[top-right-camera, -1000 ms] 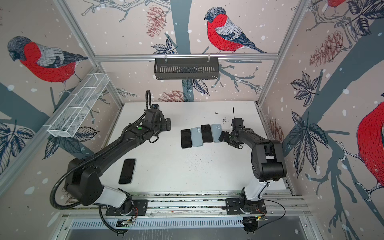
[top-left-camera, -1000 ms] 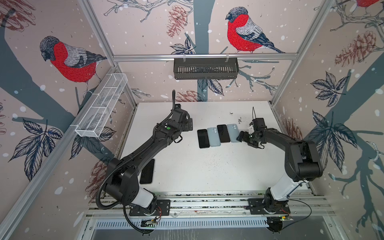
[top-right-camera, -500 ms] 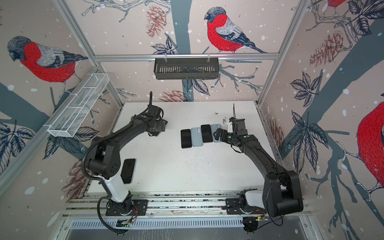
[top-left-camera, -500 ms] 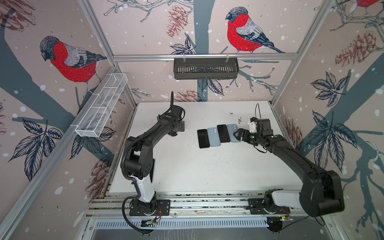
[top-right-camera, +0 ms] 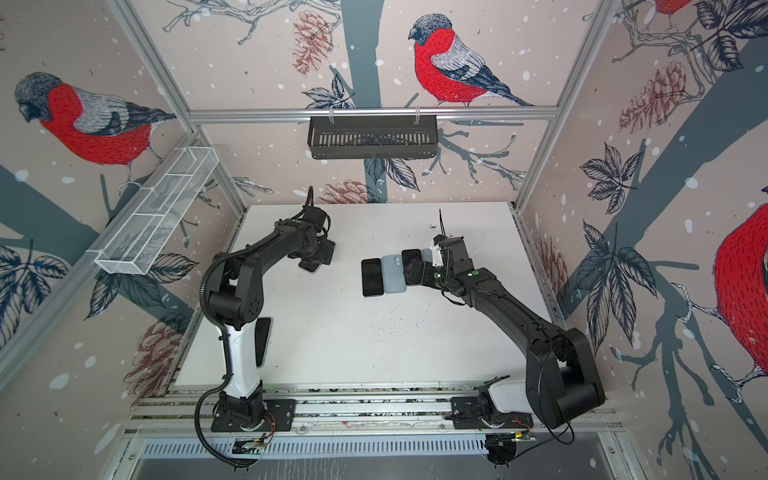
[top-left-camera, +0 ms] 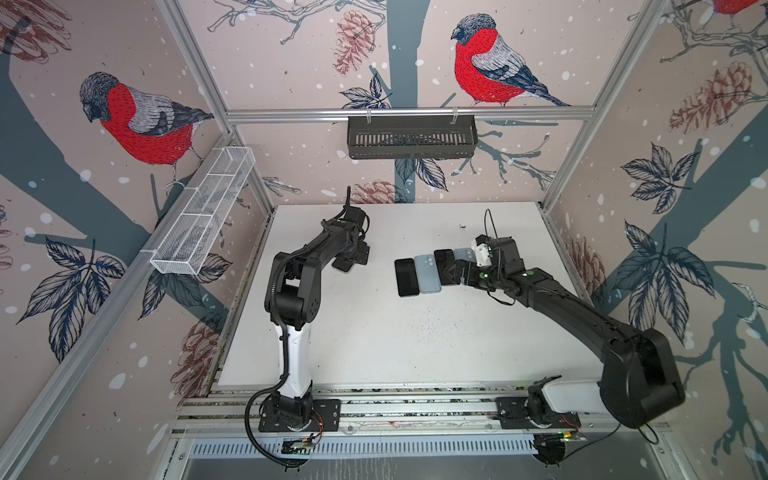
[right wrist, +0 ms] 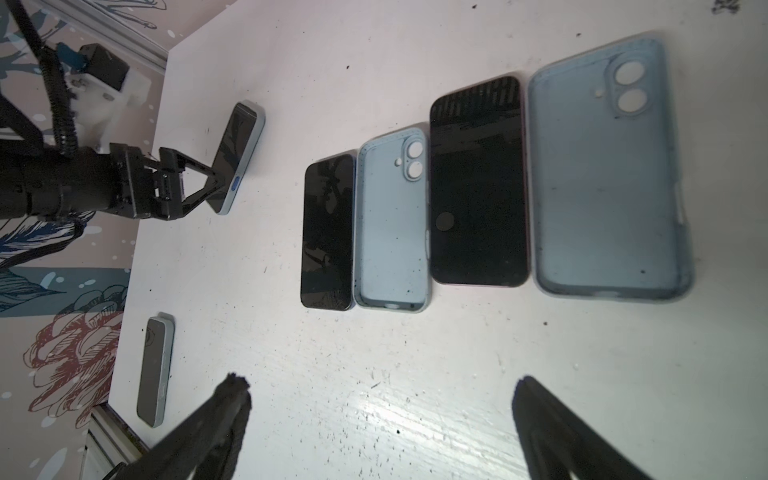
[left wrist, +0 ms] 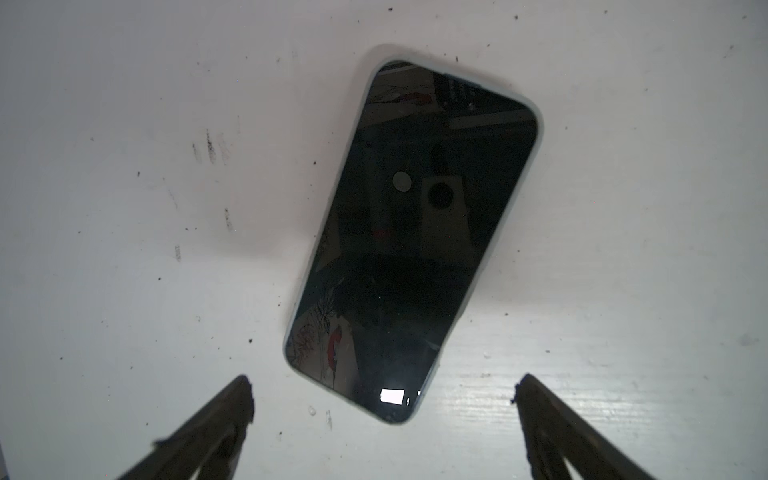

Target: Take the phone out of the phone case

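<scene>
A phone (left wrist: pixel 415 241) with a dark screen sits face up in a light blue phone case (left wrist: pixel 536 124) on the white table, left of the middle. My left gripper (left wrist: pixel 384 392) hangs open just above the phone's near end, one finger on each side, touching nothing. In both top views this gripper (top-left-camera: pixel 349 262) (top-right-camera: pixel 316 262) covers most of the phone. The right wrist view shows the cased phone (right wrist: pixel 239 153) beside the left gripper (right wrist: pixel 199 183). My right gripper (right wrist: pixel 382 384) (top-left-camera: pixel 455 270) is open and empty over bare table by the row of phones.
Side by side lie a bare phone (right wrist: pixel 328 232), an empty blue case (right wrist: pixel 392 232), a second bare phone (right wrist: pixel 478 187) and another empty case (right wrist: pixel 602 187). One more cased phone (right wrist: pixel 154 370) (top-right-camera: pixel 262 340) lies near the table's left edge, behind the left arm.
The left arm has reached down towards the table, its gripper shifting slightly left. The right arm has stretched out, its gripper staying by the row's right end with the jaws a little wider.
</scene>
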Robot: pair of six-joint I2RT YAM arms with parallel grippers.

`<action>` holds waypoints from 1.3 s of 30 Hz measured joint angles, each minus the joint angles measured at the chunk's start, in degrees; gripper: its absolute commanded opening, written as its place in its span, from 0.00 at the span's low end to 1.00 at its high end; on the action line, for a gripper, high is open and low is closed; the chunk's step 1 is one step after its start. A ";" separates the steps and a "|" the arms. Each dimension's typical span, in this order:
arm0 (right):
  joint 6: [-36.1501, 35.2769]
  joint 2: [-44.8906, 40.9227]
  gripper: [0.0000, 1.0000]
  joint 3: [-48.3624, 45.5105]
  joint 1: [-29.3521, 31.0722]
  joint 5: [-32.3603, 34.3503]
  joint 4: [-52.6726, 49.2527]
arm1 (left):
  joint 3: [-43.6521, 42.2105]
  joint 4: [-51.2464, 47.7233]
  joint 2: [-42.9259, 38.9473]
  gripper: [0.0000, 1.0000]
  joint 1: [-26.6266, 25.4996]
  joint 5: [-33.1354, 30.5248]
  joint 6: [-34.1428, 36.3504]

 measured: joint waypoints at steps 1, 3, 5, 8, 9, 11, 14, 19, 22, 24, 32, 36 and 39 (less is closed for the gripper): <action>0.15 0.17 1.00 0.13 0.63 0.22 0.15 | 0.81 -0.33 0.70 0.96 0.13 0.07 0.11; 0.44 0.55 1.00 0.26 2.01 0.39 0.33 | 2.25 -0.63 2.01 0.96 0.42 1.07 0.87; 1.44 1.01 1.00 0.44 3.23 0.39 0.37 | 3.63 -0.76 3.26 0.96 0.63 1.79 1.36; 1.51 1.62 1.00 0.66 4.63 0.46 0.42 | 5.60 -1.66 5.05 0.95 1.27 3.04 1.57; 1.66 1.79 1.00 0.74 5.07 0.72 0.50 | 6.36 -2.23 5.55 0.94 1.60 3.26 1.62; 1.77 2.05 1.00 0.83 5.70 1.01 0.52 | 7.63 -2.58 6.32 0.95 2.08 4.39 1.81; 2.05 2.49 1.00 1.07 6.69 1.05 0.55 | 9.25 -3.23 7.34 0.94 2.47 4.68 2.23; 2.78 2.89 1.00 1.33 7.65 1.68 0.57 | 11.30 -3.91 9.25 0.94 2.49 5.97 3.30; 2.95 3.13 1.00 1.46 7.87 1.88 0.52 | 12.17 -4.92 10.14 0.93 2.99 6.08 4.07; 2.95 3.30 1.00 1.66 8.00 1.90 0.52 | 12.70 -5.40 10.62 0.93 3.08 6.01 4.28; 2.99 3.76 1.00 2.38 8.48 2.16 0.48 | 13.79 -6.27 11.93 0.93 3.58 7.13 4.57; 3.04 3.98 1.00 2.89 8.74 2.32 0.33 | 14.97 -6.56 12.76 0.93 3.87 7.56 4.55; 3.04 4.15 1.00 3.21 8.76 2.51 0.20 | 16.11 -6.88 13.51 0.93 4.00 8.33 4.55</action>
